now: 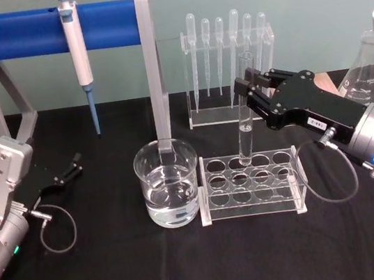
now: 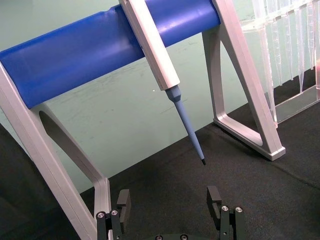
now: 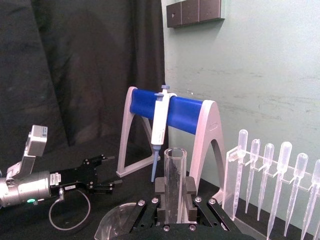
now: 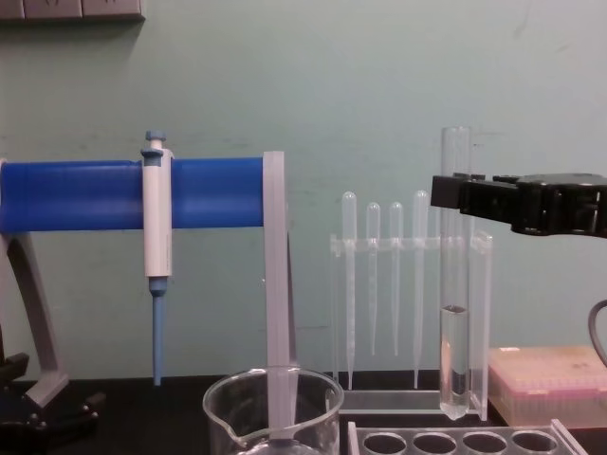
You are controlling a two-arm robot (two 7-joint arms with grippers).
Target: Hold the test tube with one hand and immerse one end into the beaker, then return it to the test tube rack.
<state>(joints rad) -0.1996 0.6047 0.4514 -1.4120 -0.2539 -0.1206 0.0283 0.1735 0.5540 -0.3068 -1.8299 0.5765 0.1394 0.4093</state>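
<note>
The right gripper (image 1: 248,87) was clamped on the upper part of the single test tube (image 1: 246,127), holding it upright. The tube's rounded bottom hung just above a back-row hole of the test tube rack (image 1: 298,192), as the chest view showed. Clear liquid filled roughly its lower third. A small white label (image 1: 316,121) sat on the gripper's black body, its writing too small to read.

The rack had twelve holes, three rows of four. Just beside it on the left stood one beaker (image 1: 142,162) holding clear liquid. Behind, six pipettes (image 1: 235,38) hung in a clear stand (image 1: 198,117), and one pipettor (image 1: 75,40) hung from a blue-barred stand (image 1: 16,35).

The left gripper (image 1: 74,164) lay low at the far left, jaws apart and empty.
</note>
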